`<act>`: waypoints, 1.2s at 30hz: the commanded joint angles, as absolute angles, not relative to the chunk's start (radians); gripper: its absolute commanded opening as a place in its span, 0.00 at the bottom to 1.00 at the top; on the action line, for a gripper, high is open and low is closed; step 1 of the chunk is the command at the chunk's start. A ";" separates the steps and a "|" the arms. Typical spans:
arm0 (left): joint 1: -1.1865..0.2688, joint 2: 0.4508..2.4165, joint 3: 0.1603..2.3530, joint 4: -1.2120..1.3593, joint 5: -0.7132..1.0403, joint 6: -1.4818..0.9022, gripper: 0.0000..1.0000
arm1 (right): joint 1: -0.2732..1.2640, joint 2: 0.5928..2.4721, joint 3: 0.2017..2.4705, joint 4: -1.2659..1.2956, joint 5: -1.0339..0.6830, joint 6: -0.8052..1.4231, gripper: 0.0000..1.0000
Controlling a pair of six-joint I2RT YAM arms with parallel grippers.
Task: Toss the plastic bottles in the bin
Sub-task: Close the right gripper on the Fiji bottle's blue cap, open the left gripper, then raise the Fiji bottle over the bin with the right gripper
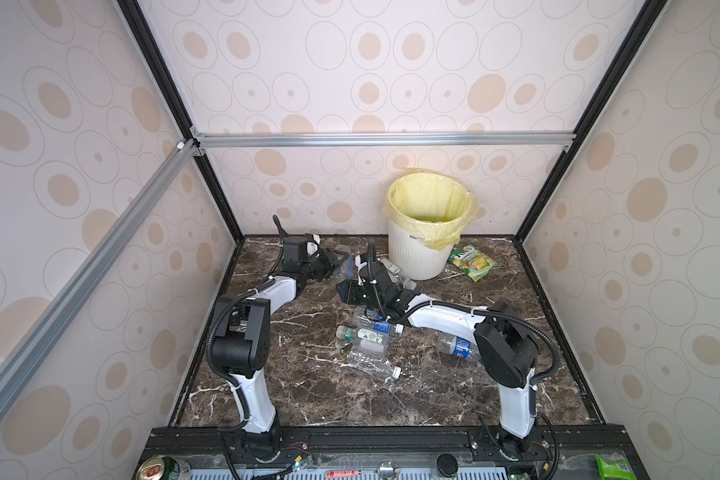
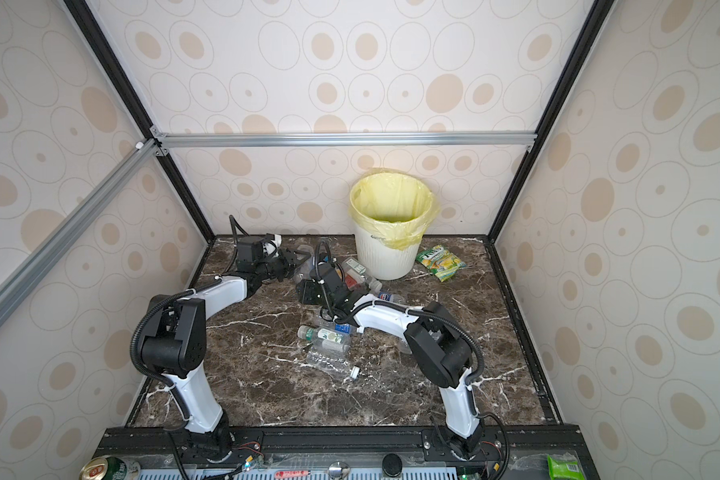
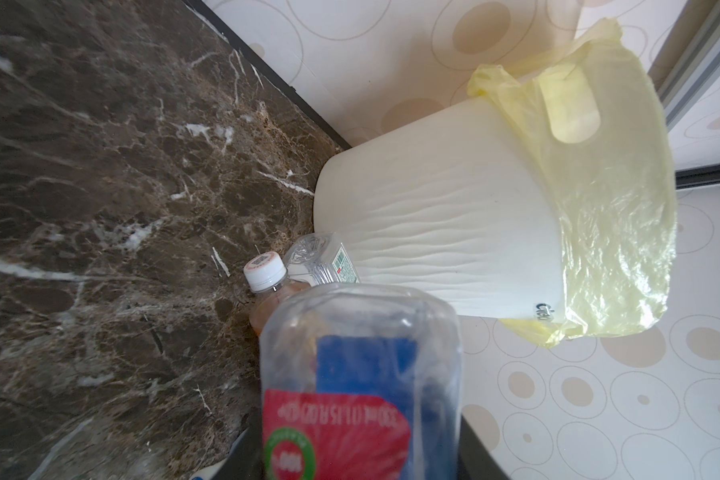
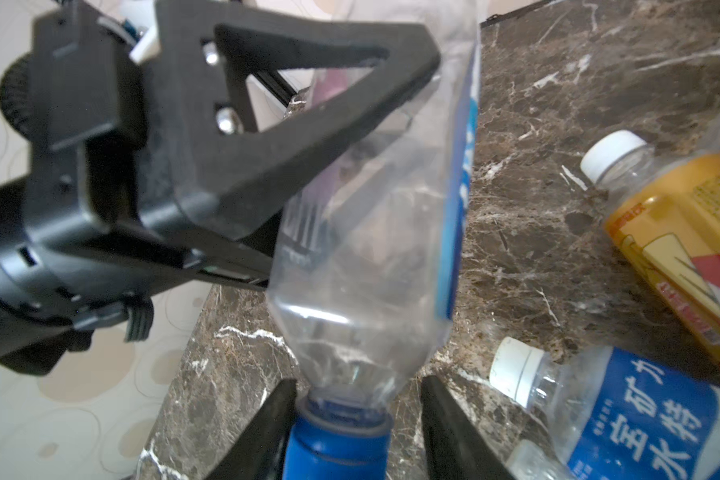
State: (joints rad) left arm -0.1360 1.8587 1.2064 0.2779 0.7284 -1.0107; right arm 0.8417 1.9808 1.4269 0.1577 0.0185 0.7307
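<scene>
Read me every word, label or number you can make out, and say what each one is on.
"宝矿力水特", edge cut off: label of the lying blue-label bottle.
"100", in a green ring: red label of the squashed clear bottle.
Too blurred or small: the reversed fine print on that red label, the black mark on the bin, the snack packet, the orange bottle print, the can.

White arms, black joints (corrugated cables)
</scene>
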 commanded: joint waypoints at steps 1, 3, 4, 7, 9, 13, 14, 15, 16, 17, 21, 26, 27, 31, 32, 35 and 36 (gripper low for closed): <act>-0.138 1.829 1.210 0.327 0.745 -1.024 0.48 | 0.849 1.996 1.444 0.159 0.023 0.739 0.43; -0.138 1.830 1.209 0.322 0.742 -1.020 0.49 | 0.848 1.997 1.443 0.164 0.024 0.744 0.39; -0.138 1.833 1.207 0.323 0.741 -1.019 0.50 | 0.850 1.998 1.442 0.167 0.022 0.744 0.37; -0.138 1.840 1.204 0.325 0.742 -1.026 0.53 | 0.850 1.999 1.442 0.165 0.020 0.743 0.31; -0.138 1.841 1.204 0.324 0.743 -1.028 0.55 | 0.850 1.998 1.448 0.150 0.024 0.739 0.27; -0.131 1.838 1.206 0.312 0.736 -1.019 0.59 | 0.850 1.987 1.449 0.128 0.040 0.730 0.20; -0.129 1.839 1.206 0.311 0.734 -1.020 0.60 | 0.848 1.986 1.452 0.121 0.043 0.729 0.20; -0.126 1.841 1.204 0.314 0.735 -1.025 0.61 | 0.849 1.983 1.456 0.111 0.047 0.724 0.19; -0.124 1.842 1.200 0.323 0.739 -1.034 0.63 | 0.849 1.982 1.458 0.100 0.050 0.720 0.19; -0.124 1.843 1.194 0.335 0.742 -1.043 0.65 | 0.849 1.979 1.462 0.084 0.056 0.717 0.18; -0.123 1.838 1.187 0.354 0.747 -1.053 0.72 | 0.849 1.962 1.462 0.044 0.078 0.703 0.14; -0.124 1.825 1.189 0.344 0.736 -1.037 0.79 | 0.850 1.945 1.455 0.032 0.086 0.693 0.13; -0.124 1.827 1.188 0.344 0.735 -1.037 0.80 | 0.849 1.944 1.454 0.030 0.085 0.692 0.13; -0.120 1.823 1.190 0.338 0.739 -1.034 0.89 | 0.849 1.932 1.467 0.000 0.100 0.675 0.13; -0.118 1.818 1.193 0.337 0.737 -1.030 0.91 | 0.849 1.927 1.473 -0.018 0.109 0.664 0.13; -0.108 1.798 1.199 0.329 0.735 -1.016 0.97 | 0.846 1.907 1.514 -0.095 0.142 0.630 0.13; -0.102 1.790 1.200 0.330 0.735 -1.013 0.98 | 0.846 1.902 1.532 -0.130 0.156 0.617 0.13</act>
